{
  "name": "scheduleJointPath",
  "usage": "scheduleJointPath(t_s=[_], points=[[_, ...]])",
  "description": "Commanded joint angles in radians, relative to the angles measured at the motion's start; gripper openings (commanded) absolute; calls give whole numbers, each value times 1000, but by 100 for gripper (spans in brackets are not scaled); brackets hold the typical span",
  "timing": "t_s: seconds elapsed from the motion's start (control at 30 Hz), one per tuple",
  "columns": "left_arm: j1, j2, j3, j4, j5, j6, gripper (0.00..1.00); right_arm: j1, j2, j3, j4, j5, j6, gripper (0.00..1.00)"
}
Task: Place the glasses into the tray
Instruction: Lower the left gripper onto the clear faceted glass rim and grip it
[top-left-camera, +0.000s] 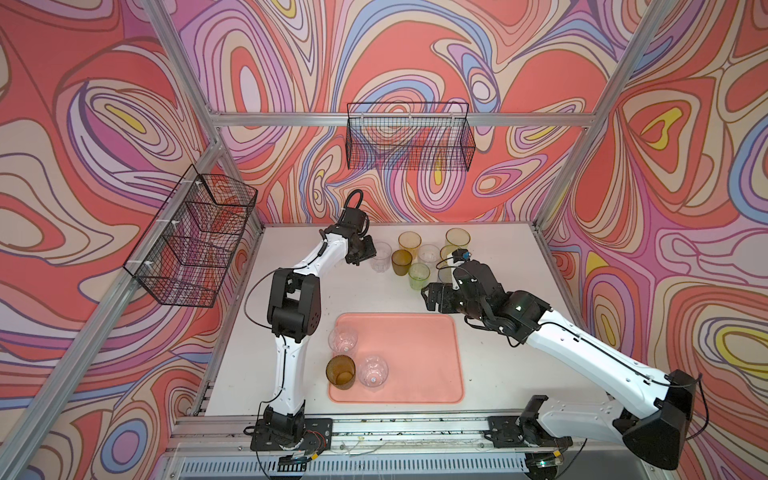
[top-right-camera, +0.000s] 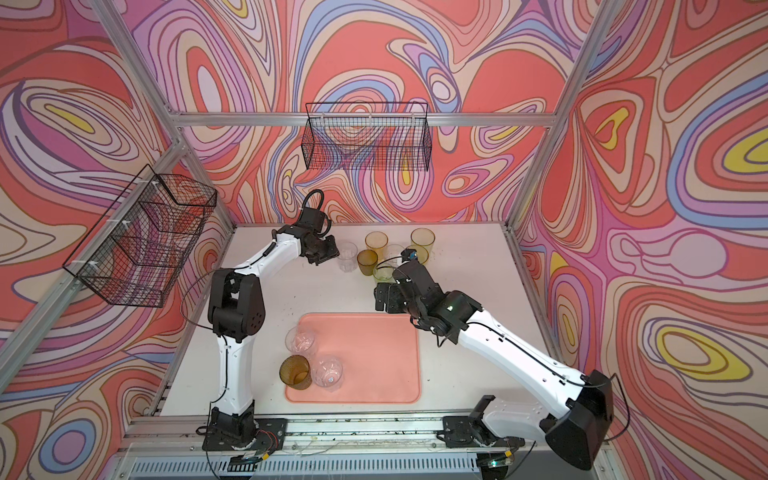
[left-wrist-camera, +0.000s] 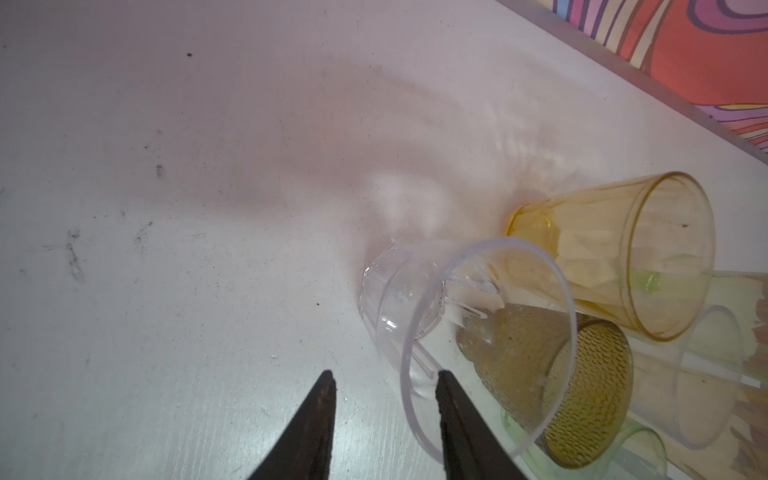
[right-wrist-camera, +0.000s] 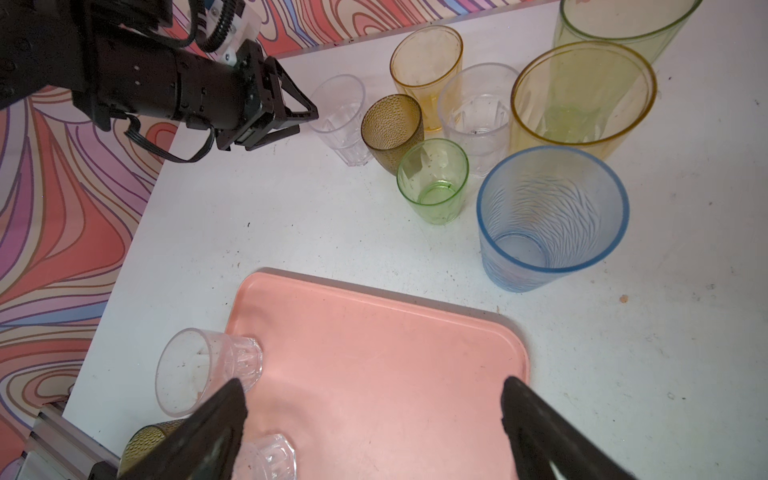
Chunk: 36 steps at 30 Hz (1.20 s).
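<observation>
My left gripper (top-left-camera: 368, 254) (left-wrist-camera: 385, 374) is open at the back of the table. Its fingers straddle the rim of a short clear glass (top-left-camera: 381, 257) (left-wrist-camera: 395, 299), one inside, one outside, still apart. Right of it stand orange (top-left-camera: 409, 241), brown (top-left-camera: 401, 262), clear (top-left-camera: 429, 253), green (top-left-camera: 419, 276), yellow (top-left-camera: 458, 238) and pale blue (right-wrist-camera: 548, 216) glasses. The pink tray (top-left-camera: 415, 332) (right-wrist-camera: 374, 332) carries two clear glasses (top-left-camera: 343, 338) (top-left-camera: 373, 371) and a brown one (top-left-camera: 340, 371) at its left side. My right gripper (top-left-camera: 431, 298) (right-wrist-camera: 372, 384) hangs wide open and empty over the tray's far right corner.
Black wire baskets hang on the back wall (top-left-camera: 409, 137) and the left wall (top-left-camera: 195, 237). The left arm's elbow (top-left-camera: 295, 303) stands just left of the tray. The right arm covers part of the glass cluster in both top views.
</observation>
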Motion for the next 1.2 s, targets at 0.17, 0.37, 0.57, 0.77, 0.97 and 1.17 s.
scheduleJointPath(t_s=[0.17, 0.37, 0.57, 0.77, 0.97, 1.17], points=[[-1, 54, 28, -13, -31, -8, 31, -6, -1, -20, -4, -1, 20, 98], [-2, 52, 15, 2, -50, -5, 22, -7, 9, -19, 0, -3, 23, 98], [-1, 49, 15, -13, -61, 6, 11, -6, 20, -12, 2, -5, 21, 98], [0, 17, -6, -25, -77, 17, 0, -7, 23, -10, 11, -22, 34, 98], [-2, -83, -88, 12, -98, 38, 0, -6, 10, -32, 47, -54, 58, 98], [-1, -202, -160, 13, -97, 73, 0, -7, 9, -43, 79, -99, 72, 99]])
